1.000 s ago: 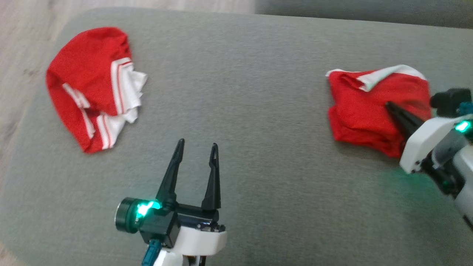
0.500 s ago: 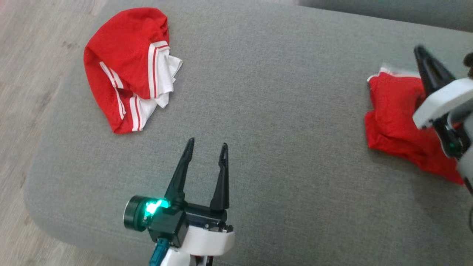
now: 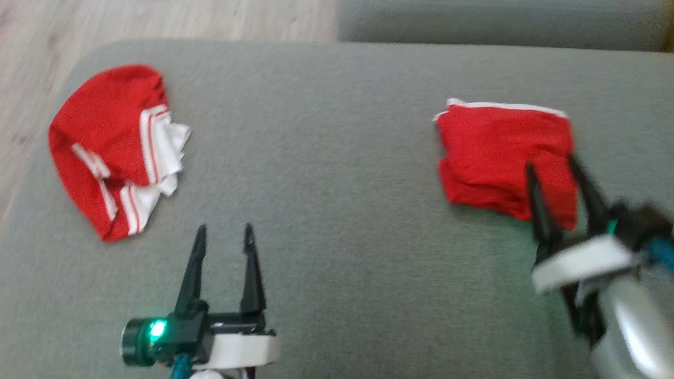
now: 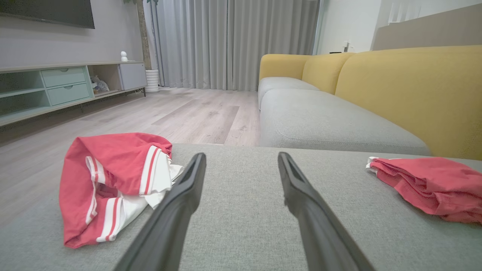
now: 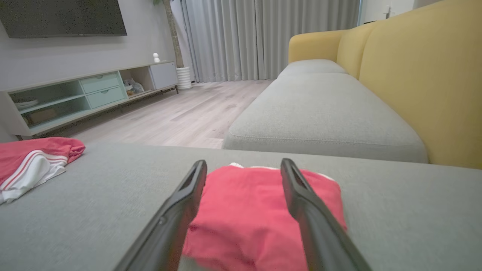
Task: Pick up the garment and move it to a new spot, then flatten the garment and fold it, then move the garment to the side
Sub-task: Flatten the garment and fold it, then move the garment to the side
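A folded red garment (image 3: 500,155) with a thin white edge lies flat on the grey cushion at the right; it also shows as the folded red garment (image 5: 260,214) and the folded garment (image 4: 433,188). My right gripper (image 3: 550,166) hovers open at its near edge, fingers apart with nothing between them. A crumpled red-and-white garment (image 3: 113,152) sits at the far left, seen too as the crumpled garment (image 4: 113,180). My left gripper (image 3: 224,231) is open over bare cushion, to the right of and nearer than the crumpled garment.
The grey cushion (image 3: 326,173) ends at a rounded left corner above wooden floor (image 3: 31,84). A second grey seat (image 5: 320,116) with yellow backrests (image 5: 425,75) lies beyond. A low TV cabinet (image 5: 86,94) stands along the left wall.
My right gripper has let go of the folded garment and drawn back toward me, open. The garment now lies flat. The head camera has shifted. The left gripper stays open.
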Motion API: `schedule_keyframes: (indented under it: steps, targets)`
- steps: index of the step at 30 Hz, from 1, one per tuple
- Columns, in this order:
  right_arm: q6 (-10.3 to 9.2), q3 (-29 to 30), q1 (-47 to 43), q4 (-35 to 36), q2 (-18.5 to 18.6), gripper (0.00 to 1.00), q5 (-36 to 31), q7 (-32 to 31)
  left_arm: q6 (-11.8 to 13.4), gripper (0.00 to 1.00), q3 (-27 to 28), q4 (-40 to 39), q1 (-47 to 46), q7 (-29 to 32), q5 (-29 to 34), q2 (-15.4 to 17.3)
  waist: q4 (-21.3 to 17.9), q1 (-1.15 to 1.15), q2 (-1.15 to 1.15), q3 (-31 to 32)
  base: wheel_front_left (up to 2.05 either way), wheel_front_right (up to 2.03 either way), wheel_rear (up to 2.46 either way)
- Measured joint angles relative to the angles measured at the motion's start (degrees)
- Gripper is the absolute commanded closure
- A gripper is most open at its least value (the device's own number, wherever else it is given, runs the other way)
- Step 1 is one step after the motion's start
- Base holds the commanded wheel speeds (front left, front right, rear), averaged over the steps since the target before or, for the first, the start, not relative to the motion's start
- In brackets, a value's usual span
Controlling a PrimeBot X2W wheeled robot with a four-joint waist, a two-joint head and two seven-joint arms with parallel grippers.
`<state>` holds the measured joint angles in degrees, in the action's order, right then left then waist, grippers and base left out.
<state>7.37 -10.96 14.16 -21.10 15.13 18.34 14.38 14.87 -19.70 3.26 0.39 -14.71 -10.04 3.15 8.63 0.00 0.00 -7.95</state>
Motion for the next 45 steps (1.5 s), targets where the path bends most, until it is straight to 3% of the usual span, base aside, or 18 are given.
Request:
schedule_keyframes:
  steps: [5, 10, 17, 45]
  targets:
    - [0.0, 3.2, -10.2, 9.5, -3.9, 0.0, -3.2, 0.0, -1.3, 0.0, 2.6, 1.2, 2.9, 0.0, 1.0, 0.0, -2.8, -0.01, 0.0, 3.2, 0.0, 0.0, 0.0]
    - [0.0, 7.3, -14.8, 11.6, -4.9, 0.0, -7.3, 0.0, -2.9, 0.0, 3.7, 1.6, 5.0, 0.0, 2.6, 0.0, -4.1, -0.01, 0.0, 5.6, 0.0, 0.0, 0.0]
    - [0.0, 10.0, -20.7, 12.9, -9.8, 0.0, -11.5, 0.0, -4.9, 0.0, 5.3, 2.1, 8.5, 0.0, 3.6, 0.0, -6.1, -0.01, 0.0, 8.0, 0.0, 0.0, 0.0]
    - [0.0, 8.6, -20.8, 12.8, -10.5, 0.0, -13.5, 0.0, -5.8, 0.0, 8.4, 3.1, 9.3, 0.0, 4.1, 0.0, -8.0, 0.01, 0.0, 9.2, 0.0, 0.0, 0.0]
